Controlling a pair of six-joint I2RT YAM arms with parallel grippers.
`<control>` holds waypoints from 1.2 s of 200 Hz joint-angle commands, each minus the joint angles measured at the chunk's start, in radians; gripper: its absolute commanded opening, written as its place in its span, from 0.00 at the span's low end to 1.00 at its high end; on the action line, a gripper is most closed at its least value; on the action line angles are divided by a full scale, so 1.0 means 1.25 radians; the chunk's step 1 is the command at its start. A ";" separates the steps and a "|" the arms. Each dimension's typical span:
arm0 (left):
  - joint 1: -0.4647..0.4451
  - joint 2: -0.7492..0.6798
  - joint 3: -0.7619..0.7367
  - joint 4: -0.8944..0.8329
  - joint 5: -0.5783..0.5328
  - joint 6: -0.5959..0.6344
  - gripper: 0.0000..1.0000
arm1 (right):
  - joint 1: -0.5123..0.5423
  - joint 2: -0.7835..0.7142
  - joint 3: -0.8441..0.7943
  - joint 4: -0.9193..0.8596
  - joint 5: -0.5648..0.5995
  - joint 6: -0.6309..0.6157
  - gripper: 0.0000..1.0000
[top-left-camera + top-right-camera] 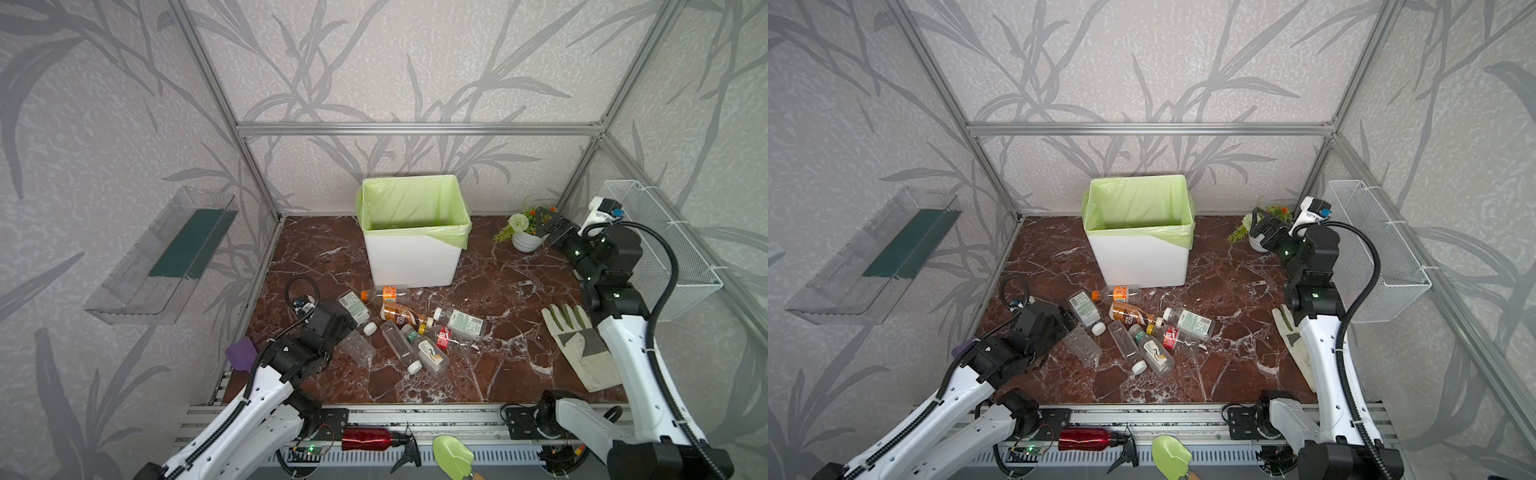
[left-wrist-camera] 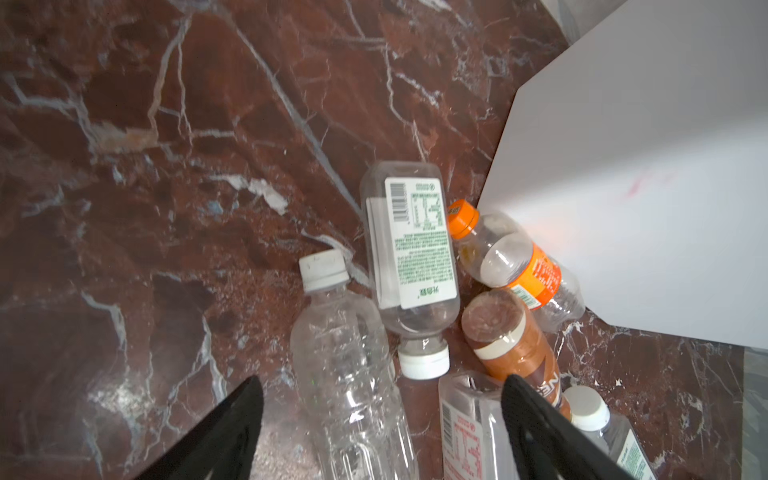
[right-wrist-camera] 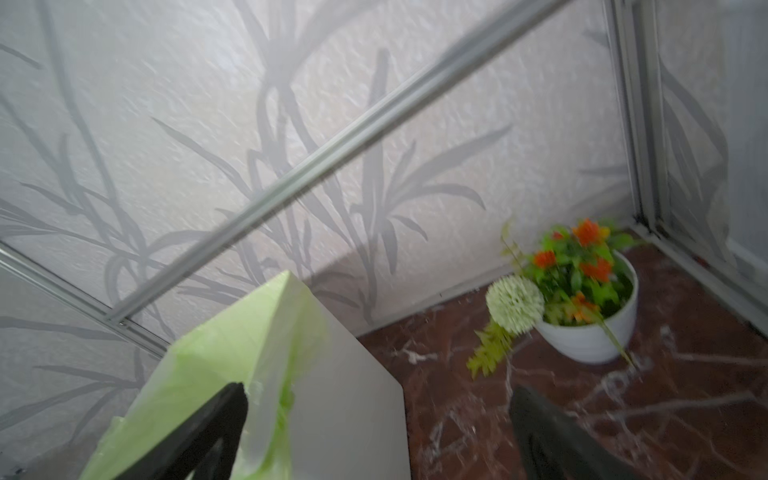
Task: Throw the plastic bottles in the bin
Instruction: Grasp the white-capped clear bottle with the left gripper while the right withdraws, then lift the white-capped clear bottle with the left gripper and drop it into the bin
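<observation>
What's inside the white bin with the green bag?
Only the green bag lining the bin shows. Its front wall hides the bottom, so anything lying down there cannot be seen.

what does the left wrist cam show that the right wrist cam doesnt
Only the left wrist view: the plastic bottles lying on the table, and the open left gripper lined up on a clear bottle. Only the right wrist view: the flower pot, the green bag on the bin, and the open, empty right gripper. Both: the bin's white side and the marble tabletop.
</observation>
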 commanded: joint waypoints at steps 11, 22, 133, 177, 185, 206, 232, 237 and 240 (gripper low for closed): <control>-0.048 0.016 -0.070 -0.014 -0.017 -0.184 0.88 | -0.027 -0.050 -0.071 0.037 -0.040 0.079 0.99; -0.059 0.030 -0.099 0.020 0.007 -0.212 0.88 | -0.030 -0.050 -0.082 0.023 -0.038 0.080 0.99; -0.068 0.172 -0.197 0.217 -0.001 -0.201 0.80 | -0.032 -0.043 -0.103 -0.009 -0.027 0.087 0.99; -0.048 0.202 -0.230 0.278 0.027 -0.190 0.64 | -0.031 -0.032 -0.101 -0.017 -0.033 0.075 0.99; -0.046 0.196 -0.227 0.271 0.026 -0.186 0.60 | -0.032 -0.029 -0.101 -0.015 -0.036 0.076 0.99; -0.045 0.157 -0.227 0.244 0.013 -0.186 0.56 | -0.031 -0.016 -0.100 -0.012 -0.045 0.082 0.99; -0.045 0.083 -0.209 0.191 -0.019 -0.152 0.51 | -0.031 -0.005 -0.100 -0.005 -0.058 0.082 0.99; -0.044 0.071 -0.197 0.171 -0.029 -0.139 0.50 | -0.031 -0.003 -0.100 -0.004 -0.059 0.080 0.99; -0.044 0.064 -0.188 0.159 -0.036 -0.128 0.50 | -0.031 -0.002 -0.100 -0.003 -0.060 0.079 0.99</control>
